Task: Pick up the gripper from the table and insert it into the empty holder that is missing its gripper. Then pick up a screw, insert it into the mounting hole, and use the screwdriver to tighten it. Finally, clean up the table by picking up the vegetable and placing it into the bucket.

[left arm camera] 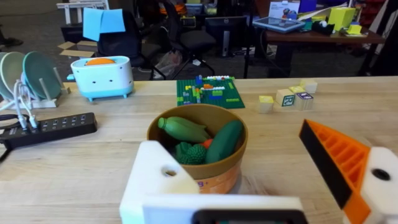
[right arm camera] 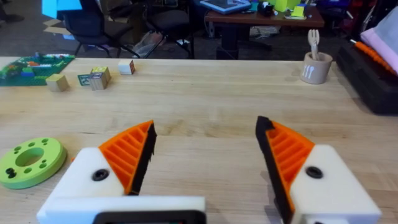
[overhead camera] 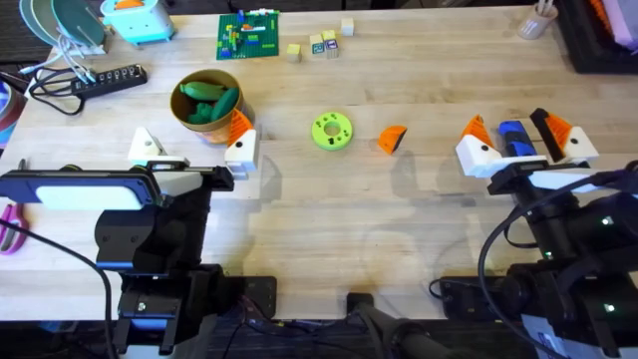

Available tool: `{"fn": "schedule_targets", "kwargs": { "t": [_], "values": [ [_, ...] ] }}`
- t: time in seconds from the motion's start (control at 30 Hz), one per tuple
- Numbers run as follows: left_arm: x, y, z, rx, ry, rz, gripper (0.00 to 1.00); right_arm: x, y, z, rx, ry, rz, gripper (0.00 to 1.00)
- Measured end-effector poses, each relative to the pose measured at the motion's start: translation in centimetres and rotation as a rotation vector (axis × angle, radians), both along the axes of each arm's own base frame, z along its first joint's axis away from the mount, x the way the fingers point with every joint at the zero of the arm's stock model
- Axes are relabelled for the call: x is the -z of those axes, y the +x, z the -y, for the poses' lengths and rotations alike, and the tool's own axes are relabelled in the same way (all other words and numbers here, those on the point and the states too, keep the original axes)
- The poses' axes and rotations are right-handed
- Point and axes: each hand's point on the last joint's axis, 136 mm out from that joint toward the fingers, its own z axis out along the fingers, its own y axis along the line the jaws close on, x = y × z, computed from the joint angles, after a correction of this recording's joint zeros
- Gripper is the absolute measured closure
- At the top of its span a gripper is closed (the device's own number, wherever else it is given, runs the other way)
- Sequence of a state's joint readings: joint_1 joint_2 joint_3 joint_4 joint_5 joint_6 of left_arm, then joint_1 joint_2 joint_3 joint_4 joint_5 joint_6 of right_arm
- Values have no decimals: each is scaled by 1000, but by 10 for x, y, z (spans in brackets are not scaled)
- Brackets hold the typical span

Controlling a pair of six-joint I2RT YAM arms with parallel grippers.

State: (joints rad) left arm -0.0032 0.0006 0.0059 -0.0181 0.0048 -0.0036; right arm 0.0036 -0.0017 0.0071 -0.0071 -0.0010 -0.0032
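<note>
Your left wrist view shows the mounting hole (left arm camera: 169,170) in the bare holder (left arm camera: 163,177); overhead, the gripper (overhead camera: 392,139) lies mid-table. Both claws rest low, spread wide, empty: left gripper (overhead camera: 194,150) beside the bucket (overhead camera: 205,104), right gripper (overhead camera: 526,141) far right.

Bucket (left arm camera: 198,149) bottom hidden behind left gripper's white holder (left arm camera: 163,180). Screwdriver (overhead camera: 515,139) partly covered by right gripper (overhead camera: 518,140), bit not visible. Cup (overhead camera: 533,22) at desk's far right corner wholly in view.
</note>
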Motion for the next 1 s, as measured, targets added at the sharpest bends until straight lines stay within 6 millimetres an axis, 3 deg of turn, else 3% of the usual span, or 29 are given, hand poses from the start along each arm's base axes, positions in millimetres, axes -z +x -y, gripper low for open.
{"fn": "schedule_targets", "kwargs": {
  "t": [0.47, 0.6, 0.73, 0.83, 1.0],
  "values": [
    [0, 0, 0, 0, 3, -2, 9, 1, 0, 0, 0, 3, -5, 10],
    [9, -3, 0, -1, -17, -63, 10, 2, -3, 0, 7, 76, -38, 10],
    [-8, -15, 0, -5, -42, -156, 9, 2, -14, -2, 10, 133, -153, 10],
    [-32, -27, -2, -16, -52, -231, 8, -15, -24, -3, 14, 153, -219, 8],
    [-60, -40, -16, -105, -37, -447, 9, -62, -37, -3, 21, 164, -310, 10]
  ]
}}
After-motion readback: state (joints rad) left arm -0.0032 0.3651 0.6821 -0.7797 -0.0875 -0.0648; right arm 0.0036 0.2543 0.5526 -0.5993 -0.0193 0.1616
